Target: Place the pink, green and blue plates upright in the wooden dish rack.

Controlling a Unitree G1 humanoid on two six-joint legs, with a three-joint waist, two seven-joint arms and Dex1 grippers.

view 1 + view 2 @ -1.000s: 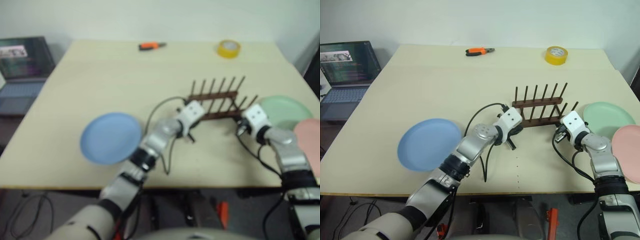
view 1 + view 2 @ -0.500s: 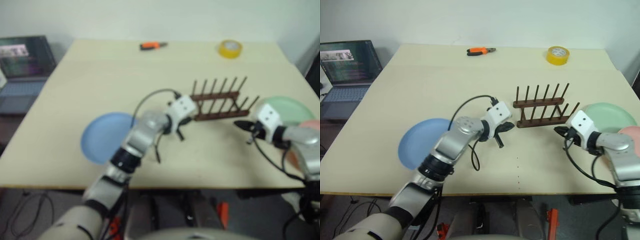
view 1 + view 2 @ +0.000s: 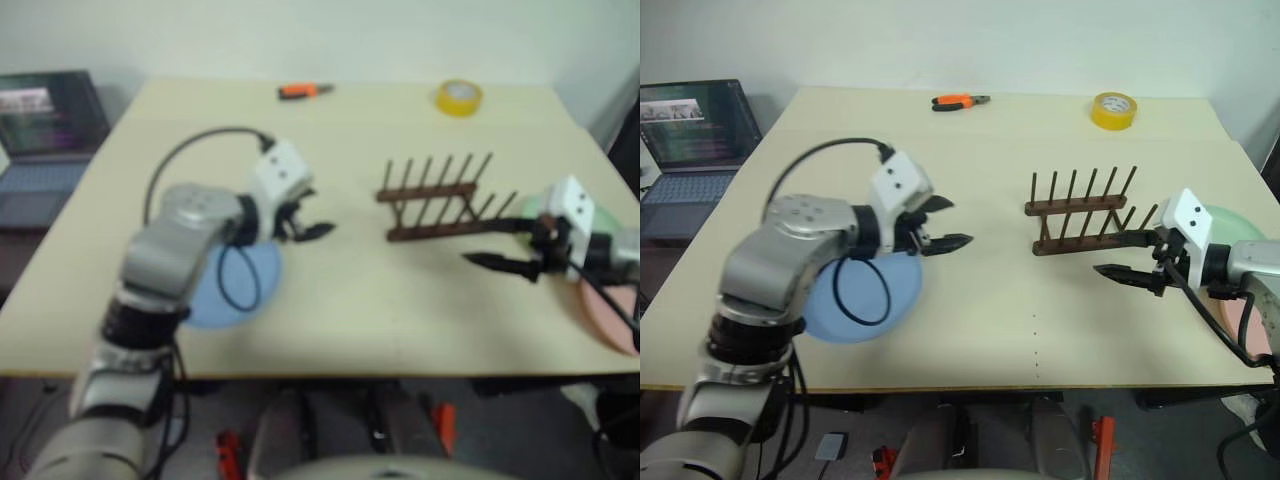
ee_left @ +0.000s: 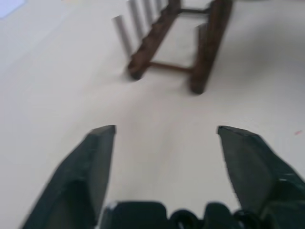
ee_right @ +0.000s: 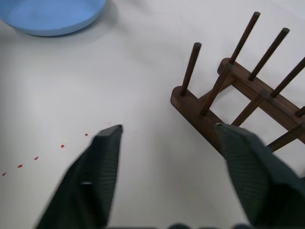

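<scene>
On the beige table [image 3: 990,330]: wooden dish rack [image 3: 1080,213] right of centre, upright, pegs bare, no plate slotted yet. Blue plate [image 3: 865,300] flat near the front left edge, partly hidden behind the left arm. Green plate [image 3: 1238,225] flat at the far right, just beyond the right arm; pink plate [image 3: 612,310] flat at the right edge, nearer the front. Left gripper [image 3: 945,228] raised above the blue plate's inner edge, fingers spread wide, nothing between them. Right gripper [image 3: 1120,258] held level just beside the rack's right end, fingers likewise spread, nothing held. Step in hand, as judged: none of the three placed; both arms poised ahead of a first pick. Next move likely needs a descent to a plate rim, a pinch on the edge, then tilting it on end between two pegs.
</scene>
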